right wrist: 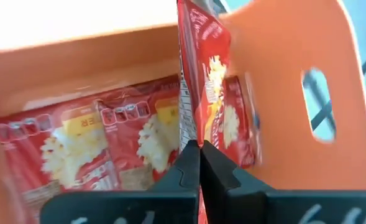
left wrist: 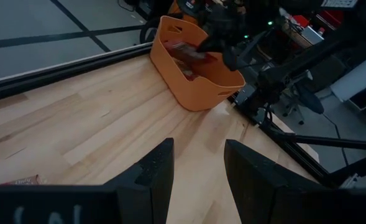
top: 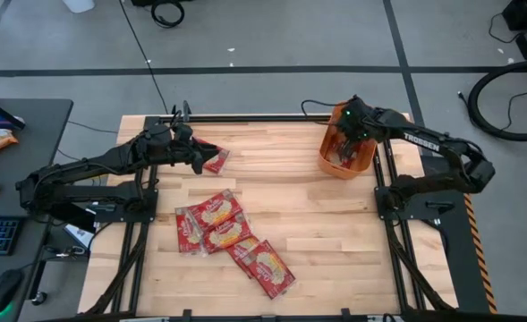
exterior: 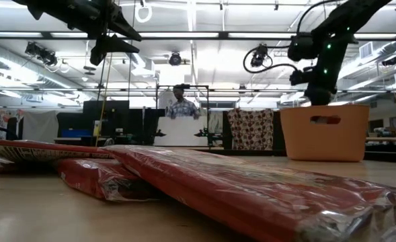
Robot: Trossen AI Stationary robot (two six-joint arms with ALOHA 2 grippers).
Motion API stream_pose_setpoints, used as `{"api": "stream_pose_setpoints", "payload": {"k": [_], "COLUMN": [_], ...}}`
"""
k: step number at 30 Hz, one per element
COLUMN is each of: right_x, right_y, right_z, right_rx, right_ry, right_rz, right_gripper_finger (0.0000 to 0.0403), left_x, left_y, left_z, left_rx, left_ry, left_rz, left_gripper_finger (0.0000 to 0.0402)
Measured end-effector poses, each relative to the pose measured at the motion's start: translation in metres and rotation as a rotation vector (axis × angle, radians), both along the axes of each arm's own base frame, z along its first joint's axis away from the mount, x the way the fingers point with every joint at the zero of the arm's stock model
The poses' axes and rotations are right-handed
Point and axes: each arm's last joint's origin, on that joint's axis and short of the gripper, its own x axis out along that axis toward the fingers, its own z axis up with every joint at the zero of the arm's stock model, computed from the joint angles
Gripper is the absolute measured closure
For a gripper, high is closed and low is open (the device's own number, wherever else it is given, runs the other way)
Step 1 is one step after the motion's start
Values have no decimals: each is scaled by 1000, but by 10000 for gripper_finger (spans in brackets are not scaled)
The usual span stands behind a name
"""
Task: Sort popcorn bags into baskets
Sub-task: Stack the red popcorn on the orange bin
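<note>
Two tools were in view. The right tool (right wrist: 199, 163) hung inside the orange basket (top: 363, 159) at the far right corner of the bench (top: 335, 224), its fingers closed together on the lower edge of one red popcorn bag (right wrist: 204, 74). That held bag stood on edge, nearly upright, between the basket's end wall with the handle cut-out and the bags already lying inside. At least two more bags (right wrist: 89, 146) lay flat on the basket floor, side by side, printed faces up.

The left tool (top: 194, 154) hovered above the bench near the far left corner, fingers (left wrist: 155, 177) apart with nothing between them. In the left wrist view, bare wood showed through the gap and the basket stood well beyond. A single bag (top: 215, 159) lay on the bench just beside this tool, toward the far edge.

The remaining loose bags (top: 214, 222) formed an overlapping cluster near the middle of the bench, trailing diagonally toward the near edge. The last bag (top: 272, 270) of the trail lay closest to the near edge. In the low view these bags filled the foreground, and the basket stood upright to the right behind them.

A person (exterior: 179, 104) stood in the room beyond the far edge of the bench.
</note>
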Motion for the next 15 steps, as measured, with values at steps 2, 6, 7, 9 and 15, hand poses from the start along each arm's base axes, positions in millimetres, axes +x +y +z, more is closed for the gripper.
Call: {"api": "stream_pose_setpoints", "payload": {"k": [2,6,7,9,15], "right_x": [-4,-9,-10,-13,-11], "right_y": [3,7,8,8,0], "right_z": [6,15,15,13,1], "right_rx": [30,158,198,278,464], "right_ry": [-30,-106,-116,-121,-243], "right_rz": [-72,-263,-325,-437,-727], "right_gripper_finger": [399,400,400,400,398], "left_x": [0,0,0,0,0], "left_y": [0,0,0,0,0], "left_z": [0,0,0,0,0], "left_rx": [0,1,0,0,0], "left_ry": [0,-1,0,-1,-1], "left_rz": [2,3,3,3,3], "left_gripper_finger": [255,255,255,255,255]}}
